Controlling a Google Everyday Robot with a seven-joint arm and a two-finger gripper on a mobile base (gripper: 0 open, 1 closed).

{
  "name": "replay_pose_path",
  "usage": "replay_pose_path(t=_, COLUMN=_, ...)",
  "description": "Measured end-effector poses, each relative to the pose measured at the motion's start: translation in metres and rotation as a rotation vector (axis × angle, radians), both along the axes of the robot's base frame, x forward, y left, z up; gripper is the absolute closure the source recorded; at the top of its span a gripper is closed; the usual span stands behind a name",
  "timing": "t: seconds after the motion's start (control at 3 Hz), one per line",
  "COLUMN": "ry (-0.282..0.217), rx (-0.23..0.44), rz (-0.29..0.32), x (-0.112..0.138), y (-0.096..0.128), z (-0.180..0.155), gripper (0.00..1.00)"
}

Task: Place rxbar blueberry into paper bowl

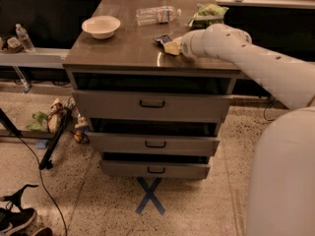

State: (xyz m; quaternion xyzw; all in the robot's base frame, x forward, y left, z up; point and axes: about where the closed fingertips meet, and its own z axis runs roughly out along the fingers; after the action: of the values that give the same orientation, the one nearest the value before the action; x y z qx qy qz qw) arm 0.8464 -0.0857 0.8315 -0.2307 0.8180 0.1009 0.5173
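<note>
The rxbar blueberry (162,39), a small dark bar, is at the middle right of the dresser top. My gripper (171,46) sits right against the bar's right end, low over the surface, at the end of the white arm (231,48) that reaches in from the right. I cannot tell whether the bar lies on the top or is held. The paper bowl (101,26), cream and round, stands empty at the far left of the top, about a forearm's length left of the gripper.
A clear plastic bottle (156,14) lies at the back middle of the wooden dresser top (123,48). A green crinkled snack bag (208,12) is at the back right. Three drawers stand slightly open below. Cables, shoes and clutter are on the floor at left.
</note>
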Motion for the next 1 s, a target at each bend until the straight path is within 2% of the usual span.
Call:
replay_pose_path(t=0.33, ry=-0.042, rx=0.02, rz=0.059, x=-0.002, y=0.018, z=0.023, gripper=1.0)
replay_pose_path(t=0.67, ry=-0.129, rx=0.06, rz=0.185, x=-0.014, y=0.053, z=0.074, gripper=1.0)
replay_pose_path(t=1.0, ry=-0.148, rx=0.054, rz=0.218, x=-0.017, y=0.068, z=0.079, gripper=1.0)
